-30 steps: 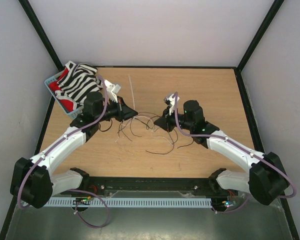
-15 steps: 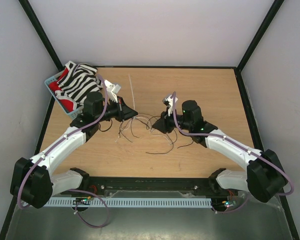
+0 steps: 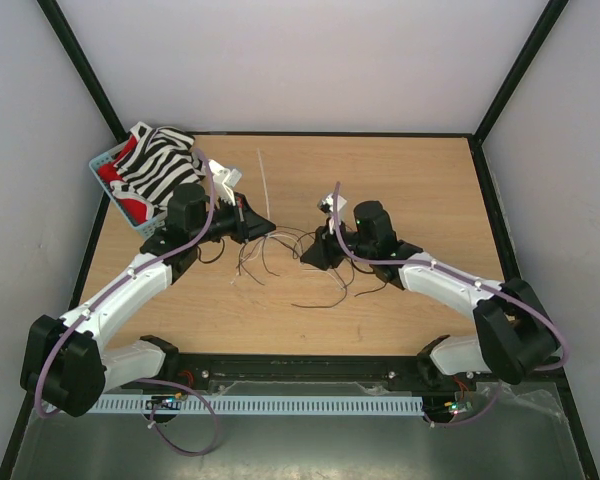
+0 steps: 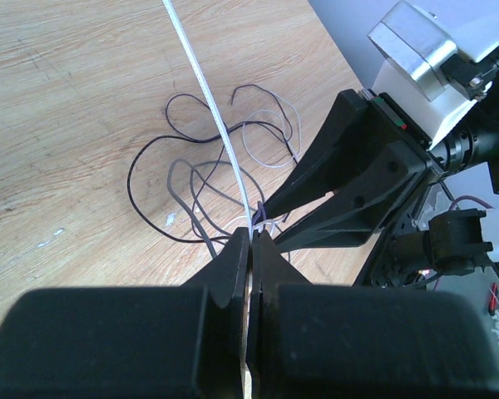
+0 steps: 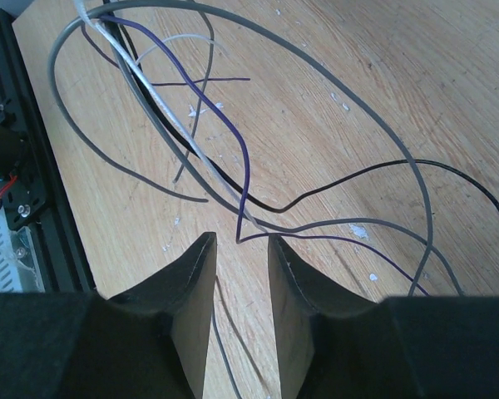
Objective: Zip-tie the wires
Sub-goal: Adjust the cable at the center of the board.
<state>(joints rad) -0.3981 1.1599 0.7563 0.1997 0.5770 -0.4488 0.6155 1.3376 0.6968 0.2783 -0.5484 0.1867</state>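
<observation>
The wires [image 3: 320, 302] hang as a loose tangle of thin dark and pale strands above the wooden table between my two grippers. My left gripper [image 3: 266, 228] is shut on a long white zip tie [image 4: 208, 108] that runs away across the table. Its tips [image 4: 251, 236] sit right over the tangle [image 4: 173, 176]. My right gripper [image 3: 308, 257] is open and close to the wires. In the right wrist view its jaws [image 5: 239, 243] stand apart with the end of a purple strand [image 5: 243, 154] just ahead of the gap. Nothing is held between them.
A blue basket [image 3: 100, 160] with a zebra-striped cloth [image 3: 158, 165] stands at the back left, just behind the left arm. A black rail [image 3: 300, 368] runs along the near edge. Pale walls enclose the table on three sides.
My right gripper has moved left, closer to the tangle and the left gripper's tips. The left arm and zip tie have not moved.
</observation>
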